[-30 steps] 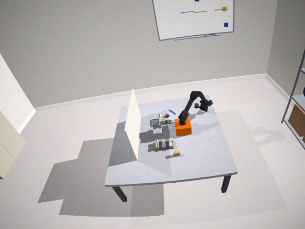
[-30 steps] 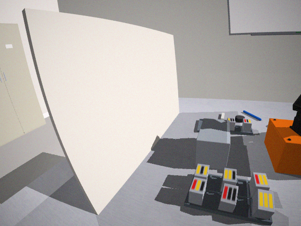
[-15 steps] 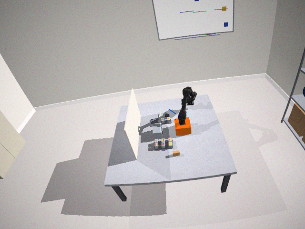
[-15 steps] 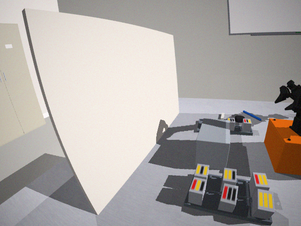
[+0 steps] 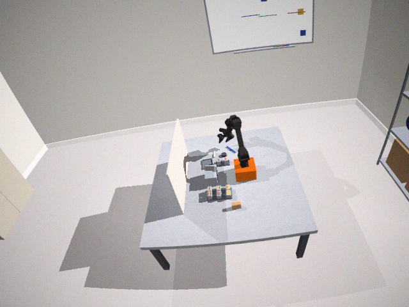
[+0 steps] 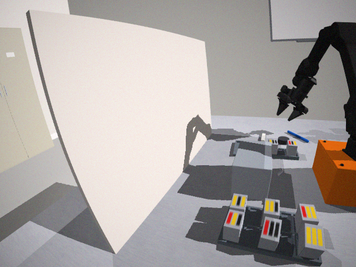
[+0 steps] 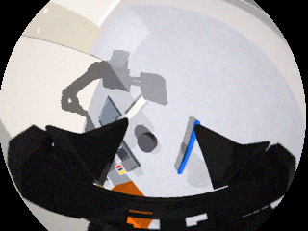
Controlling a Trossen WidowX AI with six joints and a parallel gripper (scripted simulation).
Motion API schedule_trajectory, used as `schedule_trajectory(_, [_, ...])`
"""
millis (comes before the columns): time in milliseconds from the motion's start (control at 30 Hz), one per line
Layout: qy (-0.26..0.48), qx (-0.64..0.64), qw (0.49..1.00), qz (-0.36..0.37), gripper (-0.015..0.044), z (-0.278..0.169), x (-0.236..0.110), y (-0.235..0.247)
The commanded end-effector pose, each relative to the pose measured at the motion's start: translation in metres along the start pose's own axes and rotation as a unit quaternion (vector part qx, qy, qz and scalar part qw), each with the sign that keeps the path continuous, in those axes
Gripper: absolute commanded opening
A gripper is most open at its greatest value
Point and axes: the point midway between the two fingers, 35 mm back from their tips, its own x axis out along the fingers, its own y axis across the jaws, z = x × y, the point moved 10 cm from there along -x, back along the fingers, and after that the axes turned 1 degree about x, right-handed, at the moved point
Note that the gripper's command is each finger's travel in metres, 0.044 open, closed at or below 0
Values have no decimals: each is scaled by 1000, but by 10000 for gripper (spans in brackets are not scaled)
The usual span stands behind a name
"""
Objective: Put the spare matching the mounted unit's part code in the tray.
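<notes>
Hanging above the table (image 5: 270, 211) with jaws spread wide and nothing between them, the pincer (image 6: 288, 110) points down. Below it lie a blue pen (image 6: 297, 136) and a black puck (image 6: 283, 139). Well in front of these, the spares (image 6: 270, 224) stand in their holder.

Grey walls with a pale baseboard (image 5: 204, 117) enclose a light floor (image 5: 82, 171), with a whiteboard (image 5: 261, 26) above, beige cabinet (image 5: 13, 191) left, metal shelving (image 5: 393, 122) right.

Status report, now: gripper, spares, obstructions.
Gripper open, empty, hovering above the blue pen. Six spares untouched in their holder, nearer the camera. Tall white panel stands beside the work area.
</notes>
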Motion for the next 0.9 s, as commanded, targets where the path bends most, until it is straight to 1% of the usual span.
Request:
schedule_trajectory(0, [50, -41, 998, -7, 440, 18, 18, 61])
schedule_trajectory(200, [126, -121, 984, -26, 440, 25, 46, 172])
schedule_trajectory(400, [183, -210, 959, -55, 440, 1, 62, 283])
schedule_trajectory(533, [208, -272, 936, -78, 440, -32, 64, 352])
schedule_trajectory(667, [223, -335, 910, -101, 440, -75, 58, 413])
schedule_trajectory(800, [227, -400, 880, -123, 440, -127, 45, 466])
schedule_trajectory(867, [226, -421, 869, -129, 440, -145, 39, 481])
